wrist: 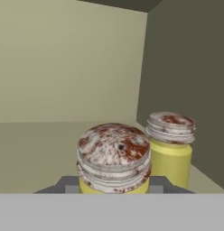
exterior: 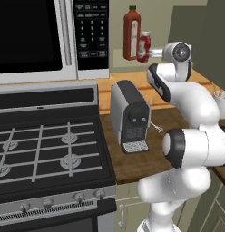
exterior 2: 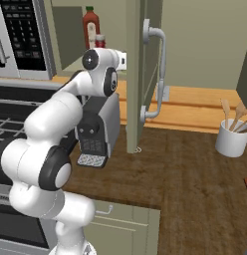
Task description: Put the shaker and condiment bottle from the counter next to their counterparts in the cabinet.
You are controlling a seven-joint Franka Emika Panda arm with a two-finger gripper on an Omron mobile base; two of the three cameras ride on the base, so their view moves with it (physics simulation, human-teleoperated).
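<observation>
From the hand view I saw the fingers (wrist: 114, 186) closed on the shaker (wrist: 114, 159), one dark tip on each side of its yellow body, just under the speckled pale cap. It stood upright on the cabinet (wrist: 64, 67) shelf. Its twin, the second shaker (wrist: 170, 146), stood just beside it, a little further in and near the cabinet's darker side wall; I could not tell whether the two touched.

In the left base view my arm reached up from the lower right, with the wrist level with the shelf. On that shelf the condiment bottle (exterior: 144, 46) with its white cap stood right next to the tall red bottle (exterior: 131, 32), on the side nearer my wrist. I could not see either shaker from the base cameras.

Below, on the brown desk (exterior: 146, 158), the coffee machine (exterior: 130, 115) sat beside the stove (exterior: 46, 149), under the open cabinet. In the right base view the open cabinet door (exterior 2: 138, 74) hung past the arm, and a white utensil holder (exterior 2: 232, 139) stood well apart on the desk.
</observation>
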